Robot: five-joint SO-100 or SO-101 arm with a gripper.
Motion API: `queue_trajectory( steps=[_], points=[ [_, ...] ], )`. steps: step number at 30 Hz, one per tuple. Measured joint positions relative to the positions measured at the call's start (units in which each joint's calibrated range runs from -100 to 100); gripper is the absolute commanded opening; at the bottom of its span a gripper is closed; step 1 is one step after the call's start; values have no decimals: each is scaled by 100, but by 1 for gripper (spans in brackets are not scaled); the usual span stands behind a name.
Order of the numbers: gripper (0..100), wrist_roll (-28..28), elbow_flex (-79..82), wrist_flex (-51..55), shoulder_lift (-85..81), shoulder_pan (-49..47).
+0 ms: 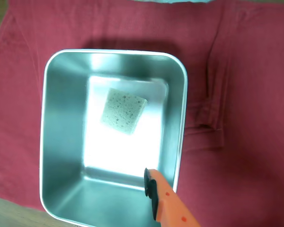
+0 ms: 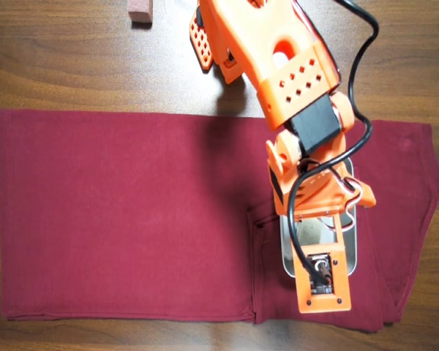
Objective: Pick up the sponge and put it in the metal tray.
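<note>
No legible text, label or number anywhere (either view, tray and arm included)

We take this for a home or hobby setup rather than a lab. In the overhead view, the bench (image 2: 73, 58) is dark wood-grain, and a maroon cloth (image 2: 124, 219) with sewn seams, possibly a garment, is spread over it as a work mat. The orange arm (image 2: 278, 51) looks 3D-printed, with loose black cables. At eleven o'clock sits a pinkish-brown block (image 2: 140, 10). Nothing else shows of the room.
</note>
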Motion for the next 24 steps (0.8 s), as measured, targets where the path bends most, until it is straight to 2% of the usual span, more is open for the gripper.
queue_trajectory(
  steps=[4,6,13,17,18,22,24],
  points=[
    [64,-5,28,-94,0,60],
    [67,0,55,-150,0,60],
    [69,68,331,-263,-182,289],
    [67,381,1354,-432,-1424,828],
    [59,366,1611,-545,-1866,977],
    [0,694,2072,-300,-2856,1585],
    [0,689,2385,-291,-3238,1934]
  ],
)
